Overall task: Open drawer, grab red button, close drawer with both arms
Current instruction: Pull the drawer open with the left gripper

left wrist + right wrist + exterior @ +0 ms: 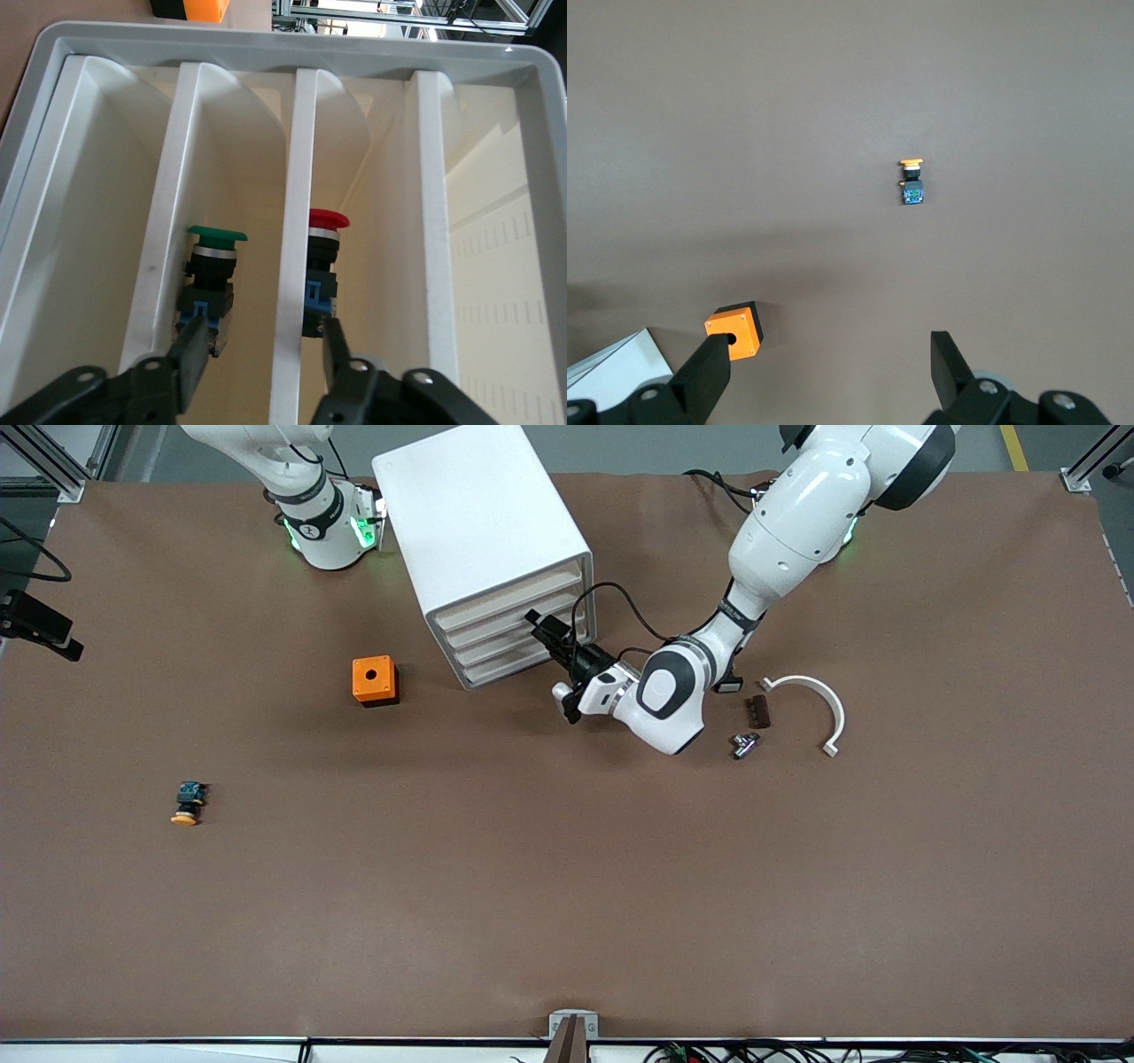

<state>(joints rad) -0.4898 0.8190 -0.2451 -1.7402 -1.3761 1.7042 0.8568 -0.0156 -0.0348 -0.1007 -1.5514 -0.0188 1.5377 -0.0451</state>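
Note:
The white drawer cabinet [478, 522] stands near the robots' bases, all its drawers pushed in. My left gripper [542, 631] is at the drawer fronts. In the left wrist view it [261, 341] is open, its fingers on either side of one white drawer front strip [292, 221]. The red-capped button [323, 266] lies inside the drawer on one side of that strip, close to one fingertip. It is hidden in the front view. My right gripper [830, 354] is open and empty, high over the table, at the left edge of the front view.
A green-capped button [213, 274] lies in the adjacent drawer. An orange box with a hole [374, 680] sits beside the cabinet. A yellow-orange-capped button [187, 802] lies toward the right arm's end. A white arc [819, 700], brown piece [757, 711] and metal part [745, 744] lie beside the left arm.

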